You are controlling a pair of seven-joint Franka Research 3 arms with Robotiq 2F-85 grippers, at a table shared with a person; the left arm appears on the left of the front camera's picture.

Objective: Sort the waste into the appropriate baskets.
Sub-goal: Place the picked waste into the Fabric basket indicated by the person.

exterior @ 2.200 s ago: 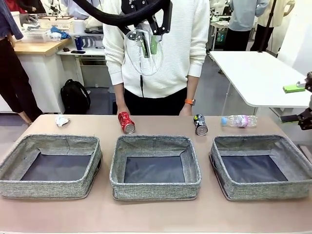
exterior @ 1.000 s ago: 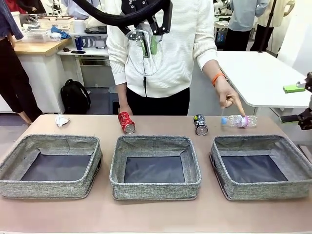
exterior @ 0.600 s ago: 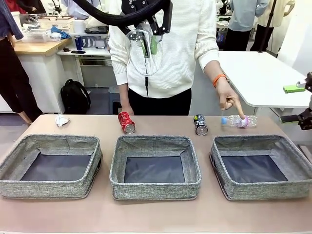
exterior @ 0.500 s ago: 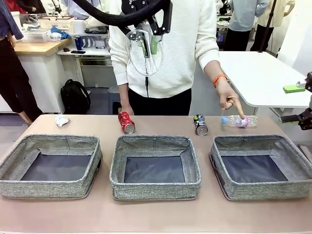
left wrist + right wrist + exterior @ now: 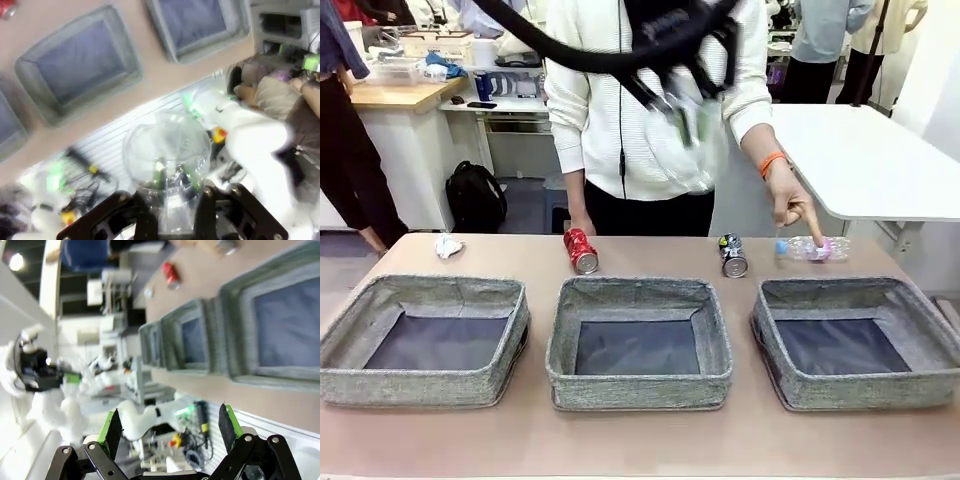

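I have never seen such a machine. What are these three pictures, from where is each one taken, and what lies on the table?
This is a robot with two arms at a table; a person stands at the far side. The wide picture comes from a fixed camera between the arms. The other two come from cameras on the wrists, each looking along its end effector, the two-fingered grasping part. The left end effector is shut on a clear cup, up in the air. The right end effector is open and empty. On the table lie three grey baskets, a red can, a dark can, a paper wad and a bottle, at which the person's hand points.
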